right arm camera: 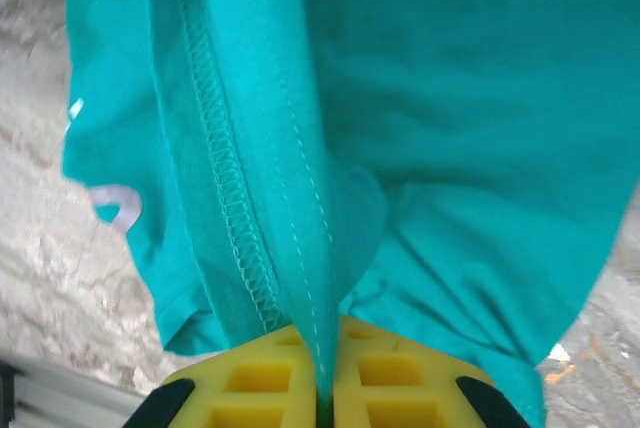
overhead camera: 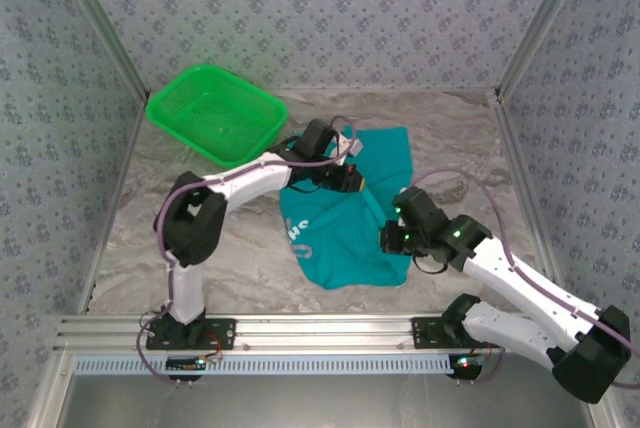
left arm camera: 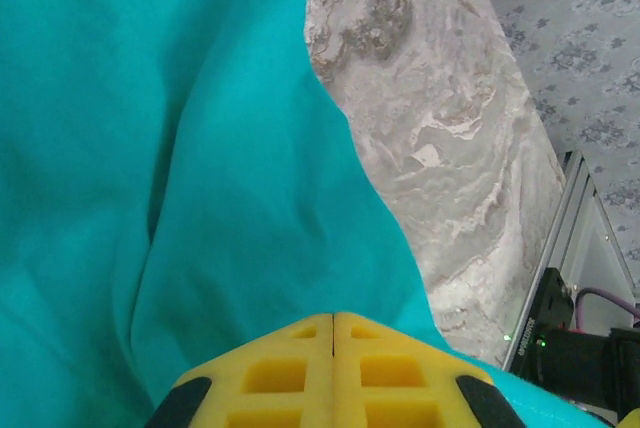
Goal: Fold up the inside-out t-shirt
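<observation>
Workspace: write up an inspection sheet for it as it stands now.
Surface: marbled table, grey-white.
Job's things: teal t-shirt, crumpled mid-table, white print partly showing.
Clutter: green mesh basket, far left, empty.
End effectors: left end effector shut against the cloth, a pinch not confirmed; right end effector shut on a stitched seam of the t-shirt.
Cables: purple cables along both arms, one looping by the right wrist.
Surroundings: patterned walls; aluminium rail at the near edge.
</observation>
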Controlling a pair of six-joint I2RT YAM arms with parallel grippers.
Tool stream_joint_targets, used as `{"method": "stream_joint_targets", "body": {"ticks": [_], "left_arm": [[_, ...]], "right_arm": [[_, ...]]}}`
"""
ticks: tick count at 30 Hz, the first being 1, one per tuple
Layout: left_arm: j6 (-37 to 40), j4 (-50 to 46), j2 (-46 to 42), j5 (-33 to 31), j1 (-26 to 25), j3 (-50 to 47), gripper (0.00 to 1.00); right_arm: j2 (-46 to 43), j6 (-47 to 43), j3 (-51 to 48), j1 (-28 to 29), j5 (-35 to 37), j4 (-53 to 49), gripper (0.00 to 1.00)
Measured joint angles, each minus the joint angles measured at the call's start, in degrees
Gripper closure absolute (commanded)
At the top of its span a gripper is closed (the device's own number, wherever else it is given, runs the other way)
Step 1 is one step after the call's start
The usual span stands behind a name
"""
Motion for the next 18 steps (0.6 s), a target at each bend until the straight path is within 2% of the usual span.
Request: {"method": "stream_joint_targets", "body": {"ticks": [2, 3, 5, 7, 10, 14, 18], "left_arm": [[-0.17, 0.07, 3.17, 0.15, 0.00, 2.62, 0.94], [-0.37, 0.13, 4.72, 0.17, 0.00, 3.91, 0.87], [-1.03, 0.42, 7.28, 0.44, 0.00, 6.12, 0.81], [-1.86, 1.07, 9.46, 0.98, 0.07, 7.98, 0.64], [-3.82, 3.72, 12.22, 1.49, 0.17, 9.73, 0.56], [-5.16, 7.26, 12.26, 1.81, 0.48, 8.90, 0.54], [-4.02, 8.79, 6.84, -0.02, 1.88, 1.88, 0.54]], "right_arm": [[-0.24, -0.52, -1.03, -4.81, -2.32, -0.02, 0.84], [-0.15, -0.98, -1.77, -7.80, -3.65, 0.02, 0.85], [0.52, -1.99, -3.58, -13.66, -5.86, 0.48, 0.85], [2.25, -3.04, -5.84, -19.71, -7.67, 1.18, 0.85], [5.62, -4.02, -8.68, -26.25, -10.49, 2.12, 0.81], [6.16, -5.99, -8.26, -25.97, -11.45, 1.77, 0.67], [6.51, -10.25, -5.35, -20.87, -10.23, 1.49, 0.61]]}}
